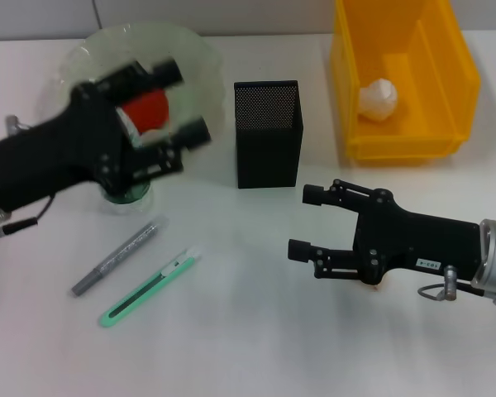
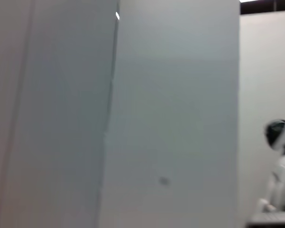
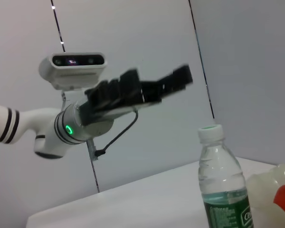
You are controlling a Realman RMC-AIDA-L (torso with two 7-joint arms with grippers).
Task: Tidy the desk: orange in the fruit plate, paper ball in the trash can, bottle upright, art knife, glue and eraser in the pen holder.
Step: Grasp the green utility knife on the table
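Note:
My left gripper (image 1: 180, 101) hangs open over the pale green fruit plate (image 1: 194, 50), above a red-orange round fruit (image 1: 149, 107) lying in it. The clear bottle (image 3: 222, 185) stands upright by the plate, and its green label (image 1: 126, 195) shows below my left arm. The paper ball (image 1: 379, 99) lies in the yellow bin (image 1: 455, 74). A grey glue stick (image 1: 120, 256) and a green art knife (image 1: 149, 285) lie on the table left of centre. My right gripper (image 1: 307, 222) is open and empty, in front of the black mesh pen holder (image 1: 267, 132). The eraser I cannot make out for certain.
A small pale orange bit (image 1: 379, 286) peeks out under my right gripper's body; what it is I cannot tell. The white table runs on toward the front edge. The left wrist view holds a grey wall and, at the right edge, part of a white robot.

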